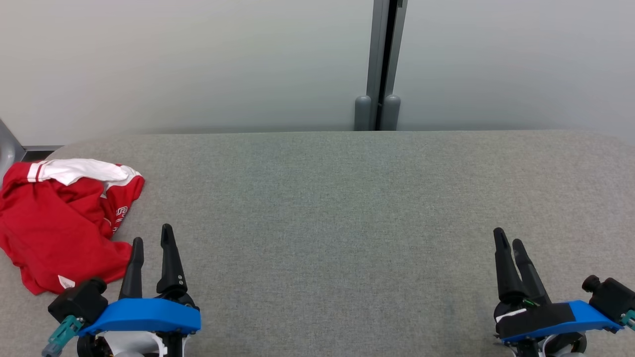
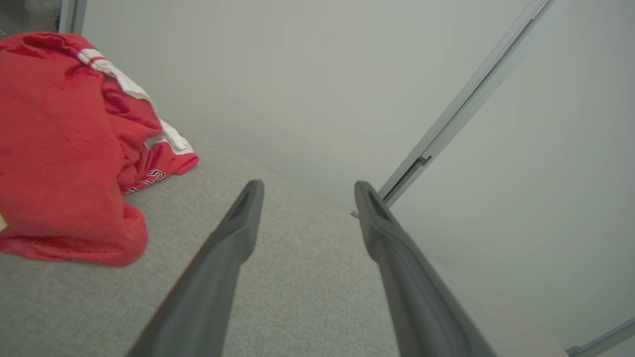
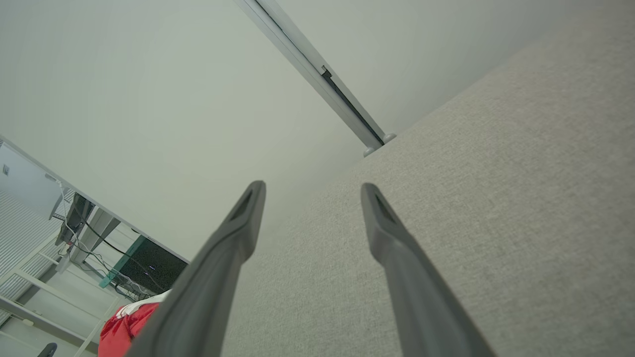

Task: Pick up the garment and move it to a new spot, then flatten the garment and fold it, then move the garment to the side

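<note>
Grey fabric surface (image 1: 347, 198) by pale wall (image 1: 198, 59); one red garment (image 1: 59, 223); left gripper (image 1: 152, 234), right gripper (image 1: 507, 236) agape, empty.

**A Grey Table by a Pale Wall**

A big grey table (image 1: 347, 208) lies across the low half of the head view. Its top looks soft, like cloth, and its far corners are round. Behind it stands a plain pale wall (image 1: 173, 64). A thin grey post (image 1: 379, 49) runs up the wall, a bit right of the middle, with a dark line down it. Two small round grey caps (image 1: 362, 113) sit side by side at the foot of the post, right at the table's far edge. In the right wrist view, past the end of the table, there is a dark panel (image 3: 149, 267) with a green edge. Wires (image 3: 109, 243) hang near it. White bars (image 3: 30, 292) stand close by.
</note>
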You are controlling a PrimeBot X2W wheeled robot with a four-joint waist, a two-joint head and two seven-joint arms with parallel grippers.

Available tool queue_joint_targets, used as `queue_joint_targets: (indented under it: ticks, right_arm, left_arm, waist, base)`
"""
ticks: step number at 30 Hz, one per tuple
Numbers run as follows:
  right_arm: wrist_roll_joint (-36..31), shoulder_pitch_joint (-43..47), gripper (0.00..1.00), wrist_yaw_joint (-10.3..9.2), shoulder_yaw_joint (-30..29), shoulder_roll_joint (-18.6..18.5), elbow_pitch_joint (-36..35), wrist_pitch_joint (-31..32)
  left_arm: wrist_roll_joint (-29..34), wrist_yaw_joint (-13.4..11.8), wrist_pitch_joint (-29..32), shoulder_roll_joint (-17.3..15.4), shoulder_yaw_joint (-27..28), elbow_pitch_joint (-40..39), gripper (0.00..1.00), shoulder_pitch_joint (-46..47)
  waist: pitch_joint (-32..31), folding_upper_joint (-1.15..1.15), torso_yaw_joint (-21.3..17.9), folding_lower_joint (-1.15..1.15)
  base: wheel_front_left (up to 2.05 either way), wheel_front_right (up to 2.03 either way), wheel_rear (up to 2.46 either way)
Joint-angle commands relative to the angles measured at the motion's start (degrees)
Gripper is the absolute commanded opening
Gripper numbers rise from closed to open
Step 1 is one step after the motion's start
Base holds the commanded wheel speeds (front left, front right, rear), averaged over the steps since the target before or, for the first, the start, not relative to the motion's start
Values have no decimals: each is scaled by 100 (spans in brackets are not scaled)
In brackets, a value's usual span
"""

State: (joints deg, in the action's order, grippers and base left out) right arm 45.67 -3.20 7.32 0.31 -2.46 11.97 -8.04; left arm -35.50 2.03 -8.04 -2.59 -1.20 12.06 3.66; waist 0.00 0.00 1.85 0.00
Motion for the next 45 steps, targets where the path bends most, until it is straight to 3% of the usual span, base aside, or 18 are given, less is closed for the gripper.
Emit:
queue_joint_targets:
  ticks: [1, 23, 45]
  right_arm:
    - [-115, -40, 100, 18, 16, -43, -37, -47]
    - [-1630, -80, 100, 19, 102, -53, 14, -347]
    - [-2786, -55, 100, 22, 142, -59, 103, -603]
  left_arm:
    - [136, -19, -49, -35, -38, -42, 100, 135]
    - [1477, -209, -352, -35, -186, 145, 100, 166]
    - [2403, -346, -603, -35, -334, 377, 100, 206]
  waist:
    - [-1, 0, 1, 0]
    - [-3, 0, 36, 0]
    - [-5, 0, 75, 0]
  base:
    - [0, 0, 0]
    - [0, 0, 0]
    - [0, 0, 0]
